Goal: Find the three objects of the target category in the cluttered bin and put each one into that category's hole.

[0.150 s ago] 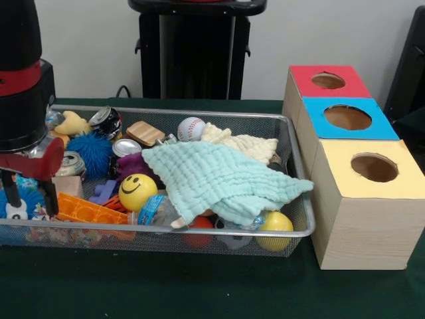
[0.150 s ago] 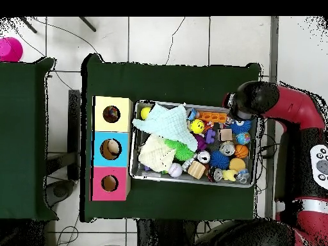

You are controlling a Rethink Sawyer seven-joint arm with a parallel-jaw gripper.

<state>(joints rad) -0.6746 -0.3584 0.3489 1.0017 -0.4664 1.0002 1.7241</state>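
A wire mesh bin (image 1: 300, 199) holds a jumble of things. A mint cloth (image 1: 219, 179) lies spread over the bin's right half in the front view, and a cream cloth (image 1: 242, 143) sits behind it. Around them are a baseball (image 1: 191, 128), a yellow smiley ball (image 1: 137, 191), a plain yellow ball (image 1: 275, 226) and a blue spiky ball (image 1: 89, 151). My gripper (image 1: 28, 199) hangs open over the bin's left end in the front view, fingers down beside an orange plastic piece (image 1: 89, 209). Overhead, my arm (image 2: 256, 99) covers the bin's (image 2: 134, 154) corner and hides the gripper.
The wooden box beside the bin has a red-topped hole (image 1: 328, 81), a blue-topped hole (image 1: 347, 117) and a yellow-topped hole (image 1: 374, 167). Cans (image 1: 105, 121), a wooden block (image 1: 145, 133), a yellow plush (image 1: 72, 123) and a purple toy (image 1: 129, 166) crowd the bin.
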